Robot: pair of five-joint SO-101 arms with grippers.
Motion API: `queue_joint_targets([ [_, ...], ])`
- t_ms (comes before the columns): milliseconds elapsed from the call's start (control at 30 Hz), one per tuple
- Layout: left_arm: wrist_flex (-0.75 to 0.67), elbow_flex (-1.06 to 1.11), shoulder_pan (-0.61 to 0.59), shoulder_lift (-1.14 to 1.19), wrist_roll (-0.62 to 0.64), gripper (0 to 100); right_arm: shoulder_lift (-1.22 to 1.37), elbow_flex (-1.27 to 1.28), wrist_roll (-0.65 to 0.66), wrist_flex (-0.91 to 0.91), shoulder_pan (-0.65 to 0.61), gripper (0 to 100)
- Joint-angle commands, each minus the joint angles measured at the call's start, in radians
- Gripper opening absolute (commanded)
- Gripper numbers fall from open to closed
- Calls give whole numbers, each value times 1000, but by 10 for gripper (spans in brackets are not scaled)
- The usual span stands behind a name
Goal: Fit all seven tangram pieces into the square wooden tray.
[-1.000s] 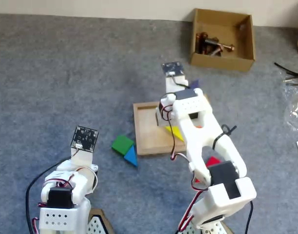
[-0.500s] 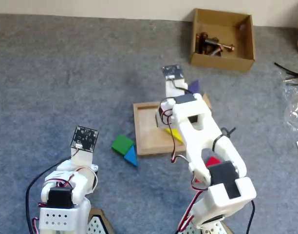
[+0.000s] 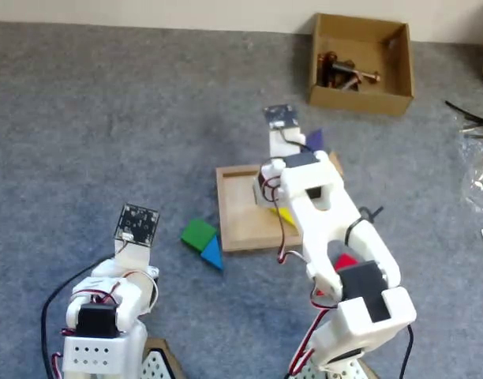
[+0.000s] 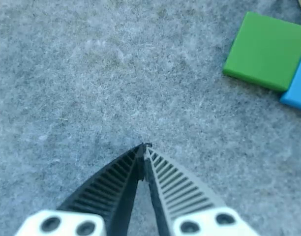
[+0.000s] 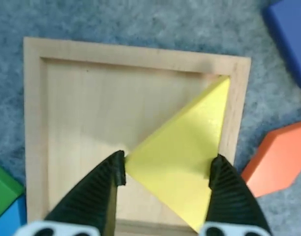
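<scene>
Right claw spread wide, straddling the yellow triangular piece lying flat in the square wooden tray beneath it. Left claw closed, empty, over the grey felt desk.

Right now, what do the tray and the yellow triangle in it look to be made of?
The tray looks like pale, unvarnished wood: faint grain lines and a matte surface. The yellow triangle is smooth and evenly coloured with a dull sheen, probably painted wood, though plastic is possible.
</scene>
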Motion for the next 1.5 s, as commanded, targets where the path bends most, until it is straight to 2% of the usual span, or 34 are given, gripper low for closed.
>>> queue_joint_targets([
  [0,3,21,24,-5,8,5,-18,-5,-2,-24,28,211],
  [167,3,21,24,-5,8,5,-19,-5,48,-24,28,216],
  [800,3,21,24,-5,8,5,-21,-5,95,-22,28,217],
  [1033,3,21,24,-5,8,5,-22,-15,140,94,27,217],
  [1367,3,21,24,-5,8,5,-25,-42,153,114,27,217],
  [1467,3,21,24,-5,8,5,-25,-111,153,197,28,217],
])
